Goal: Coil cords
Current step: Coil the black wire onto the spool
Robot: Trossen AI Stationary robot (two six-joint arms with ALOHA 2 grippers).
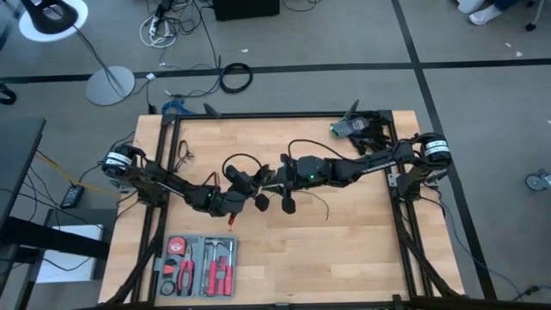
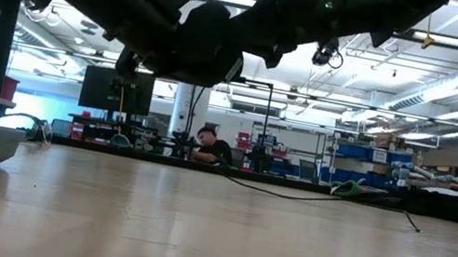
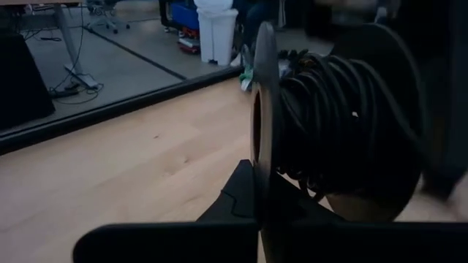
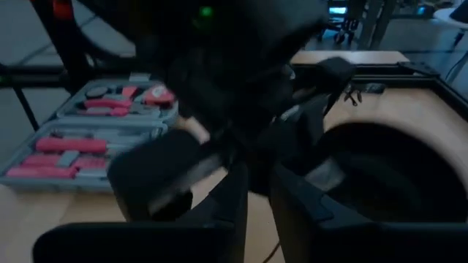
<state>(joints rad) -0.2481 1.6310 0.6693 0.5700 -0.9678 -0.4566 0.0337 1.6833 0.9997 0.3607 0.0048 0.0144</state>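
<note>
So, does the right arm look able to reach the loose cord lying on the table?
Probably yes. The loose cord lies on the bare table close beside the right gripper, with nothing between them. The left gripper, holding the spool, is near, so the arms may crowd.

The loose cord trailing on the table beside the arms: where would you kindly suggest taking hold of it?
Probably on the free stretch of the cord lying flat on the table, just right of the right hand, coming from above: it is bare there, clear of the spool the left hand holds.
</note>
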